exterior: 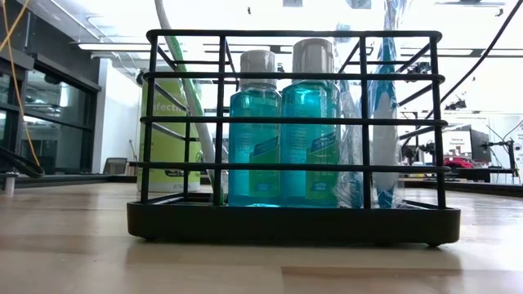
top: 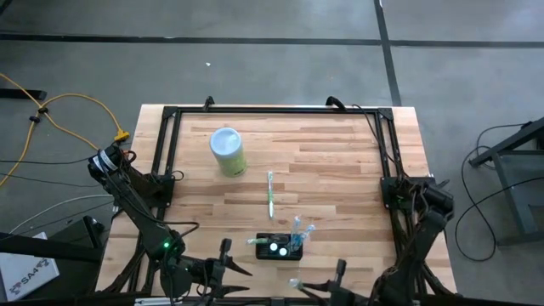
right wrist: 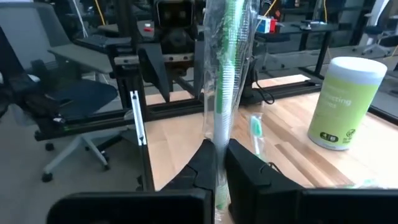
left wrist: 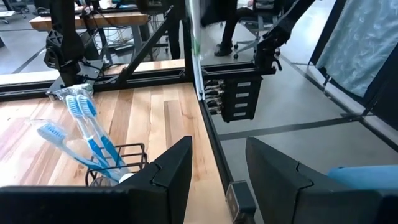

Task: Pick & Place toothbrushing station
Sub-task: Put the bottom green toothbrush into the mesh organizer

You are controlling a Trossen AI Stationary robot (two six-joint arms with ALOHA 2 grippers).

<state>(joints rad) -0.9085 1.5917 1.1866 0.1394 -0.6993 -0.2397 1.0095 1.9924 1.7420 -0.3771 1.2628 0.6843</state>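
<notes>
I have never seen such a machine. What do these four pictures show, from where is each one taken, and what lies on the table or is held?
This is a robot with two dark arms at a wooden table. Each arm ends in a two-finger gripper.

One picture looks straight down from above. One looks level across the tabletop. The other two come from small cameras on the wrists of the arms.

On the table stands the toothbrushing station, a black wire rack. It holds two blue bottles and blue toothbrushes. A pale green canister with a whitish lid stands farther back. A green toothbrush lies flat between the canister and the rack.

The left gripper is open and empty, beside the rack. The right gripper is shut on a second green toothbrush in clear wrapping and holds it upright.
</notes>
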